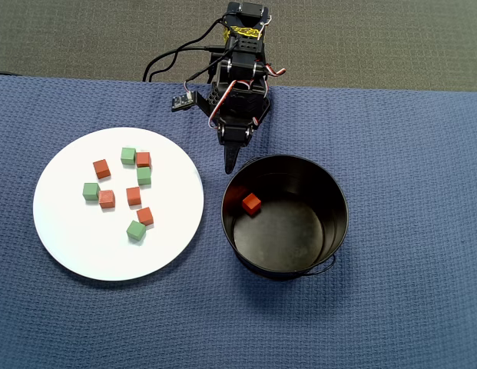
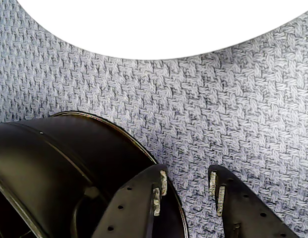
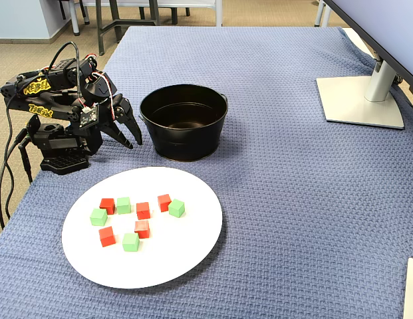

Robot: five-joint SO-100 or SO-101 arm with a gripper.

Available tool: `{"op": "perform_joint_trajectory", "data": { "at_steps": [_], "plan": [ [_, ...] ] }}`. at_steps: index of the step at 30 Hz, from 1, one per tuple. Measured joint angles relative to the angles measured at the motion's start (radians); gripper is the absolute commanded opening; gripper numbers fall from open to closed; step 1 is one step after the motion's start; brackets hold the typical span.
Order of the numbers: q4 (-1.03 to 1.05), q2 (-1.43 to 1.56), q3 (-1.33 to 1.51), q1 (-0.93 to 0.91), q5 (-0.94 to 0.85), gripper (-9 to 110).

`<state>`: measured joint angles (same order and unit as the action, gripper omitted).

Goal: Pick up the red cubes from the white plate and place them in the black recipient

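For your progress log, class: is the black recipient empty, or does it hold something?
Not empty. In the overhead view one red cube lies on the floor of the black recipient, near its left wall.

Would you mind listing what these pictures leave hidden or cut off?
- Wrist view: the white plate is cut off by the top edge, so no cubes show.
- Fixed view: the black recipient wall hides its floor and the red cube inside.
- Overhead view: the arm covers a small part of the gripper.
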<state>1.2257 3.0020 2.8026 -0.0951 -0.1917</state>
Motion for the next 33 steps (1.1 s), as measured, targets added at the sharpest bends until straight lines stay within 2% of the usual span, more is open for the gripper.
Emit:
{"op": "perform_joint_trajectory", "data": {
  "at_steps": [5,23,28,33],
  "plan": [
    [-0.011,-0.031,-0.041,-0.067,-0.032,0],
    [-0.018,-0.055,-0.061,-0.107,-0.052,0],
    [-0.026,-0.126,-0.144,-0.167,-0.052,4],
    [0.091,-0.147,-0.241,-0.172,-0.103,9]
  ]
}}
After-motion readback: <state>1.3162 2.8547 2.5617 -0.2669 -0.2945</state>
